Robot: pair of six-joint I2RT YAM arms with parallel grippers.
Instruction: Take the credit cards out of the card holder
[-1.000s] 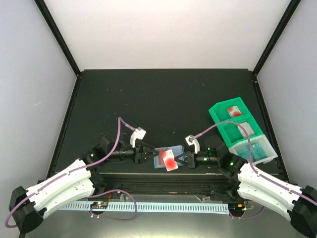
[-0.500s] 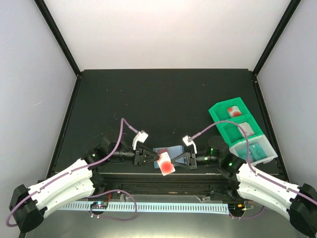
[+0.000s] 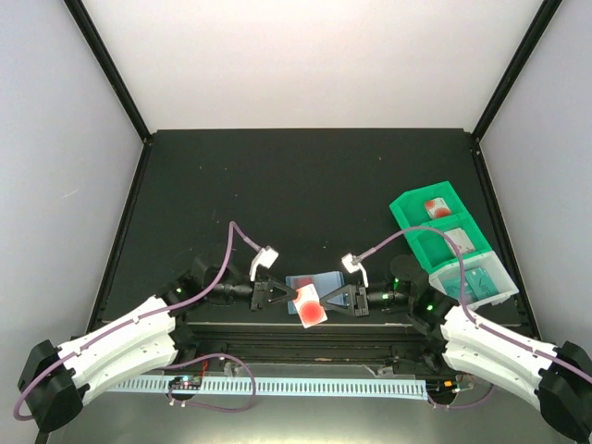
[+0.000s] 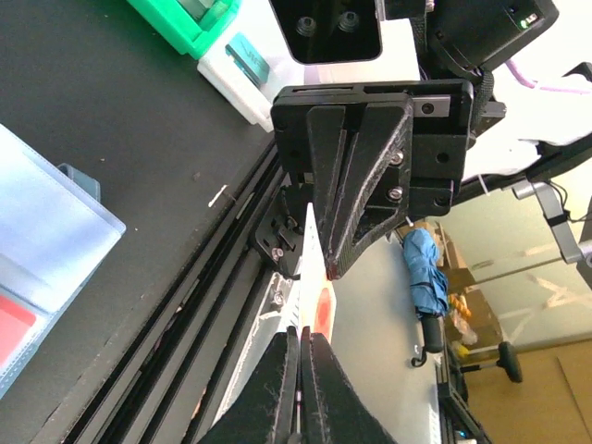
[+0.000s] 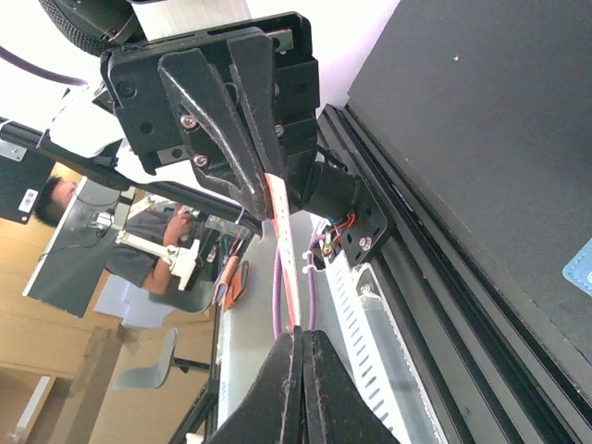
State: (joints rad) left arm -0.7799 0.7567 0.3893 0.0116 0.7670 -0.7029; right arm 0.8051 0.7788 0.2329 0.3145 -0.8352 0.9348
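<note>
A white credit card [image 3: 310,303] with a red blotch hangs between both arms well above the table's front edge. My left gripper [image 3: 293,296] is shut on its left end, my right gripper [image 3: 326,298] on its right end. In the left wrist view the card [image 4: 320,294] shows edge-on, running from my left gripper [image 4: 302,331] up to the right gripper's fingers [image 4: 356,194]. Seen from the right wrist, the same card [image 5: 285,242] rises from my right gripper [image 5: 299,335]. The light-blue card holder [image 3: 326,279] lies flat on the table behind the card, its panel [image 4: 46,231] apart from both grippers.
A green compartment tray [image 3: 410,205] stands at the right, with a red-blotched card [image 3: 435,208], a pale grey one [image 3: 460,239] and a teal one [image 3: 477,282] in its sections. Black rails [image 3: 305,335] run along the front edge below the grippers.
My left gripper has shut on the card's left end. The right gripper has kept its hold, and the card has shifted slightly.
</note>
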